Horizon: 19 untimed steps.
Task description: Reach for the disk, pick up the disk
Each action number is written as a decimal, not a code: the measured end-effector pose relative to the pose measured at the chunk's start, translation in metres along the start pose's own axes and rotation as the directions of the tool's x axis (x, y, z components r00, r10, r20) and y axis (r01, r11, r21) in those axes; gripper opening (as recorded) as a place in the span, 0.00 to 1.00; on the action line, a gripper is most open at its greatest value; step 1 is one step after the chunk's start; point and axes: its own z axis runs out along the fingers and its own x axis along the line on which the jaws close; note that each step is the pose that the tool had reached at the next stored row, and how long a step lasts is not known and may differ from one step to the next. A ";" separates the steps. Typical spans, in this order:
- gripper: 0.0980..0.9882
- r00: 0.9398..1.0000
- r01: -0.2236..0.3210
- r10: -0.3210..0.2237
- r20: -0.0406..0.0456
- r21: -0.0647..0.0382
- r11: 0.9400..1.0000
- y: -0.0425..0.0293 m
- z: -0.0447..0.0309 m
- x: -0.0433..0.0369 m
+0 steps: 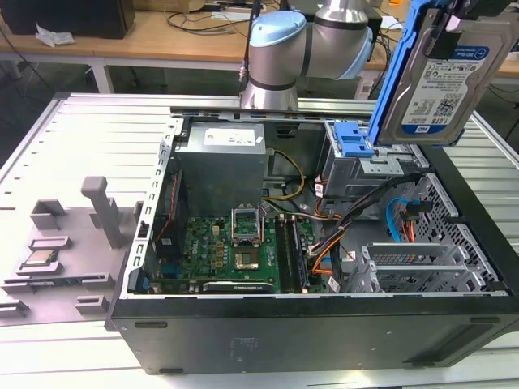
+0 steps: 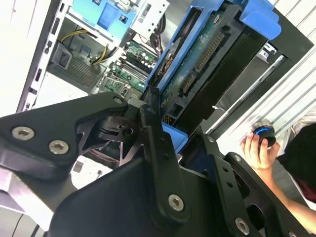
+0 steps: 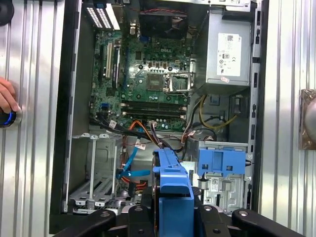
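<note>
The disk (image 1: 442,81), a silver hard drive with a white-and-blue label in a bright blue carrier (image 1: 395,77), hangs upright in the air above the open computer case (image 1: 324,332), at the exterior view's upper right. My gripper (image 1: 456,20) is shut on its upper end. In the second wrist view the black fingers (image 2: 158,143) clamp the carrier, and the disk's green circuit-board underside (image 2: 207,54) faces the camera. In the first wrist view the blue carrier's edge (image 3: 173,177) stands between my gripper's black links (image 3: 173,205), over the case's drive bay.
Inside the case lie the motherboard (image 1: 235,251), a grey power supply (image 1: 223,166) and a drive bay with another blue carrier (image 1: 354,142). A grey fixture with a small CPU chip (image 1: 40,259) sits at the exterior view's left. A person's hand (image 2: 256,148) holds a knob beside the case.
</note>
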 end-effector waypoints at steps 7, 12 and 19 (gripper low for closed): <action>0.30 1.000 0.000 0.000 0.000 0.000 1.000 0.0004 0.0003 0.0105; 0.30 1.000 0.000 0.000 0.000 0.000 1.000 0.0006 0.0005 0.0160; 0.30 1.000 0.000 0.000 0.000 0.000 1.000 0.0009 0.0008 0.0252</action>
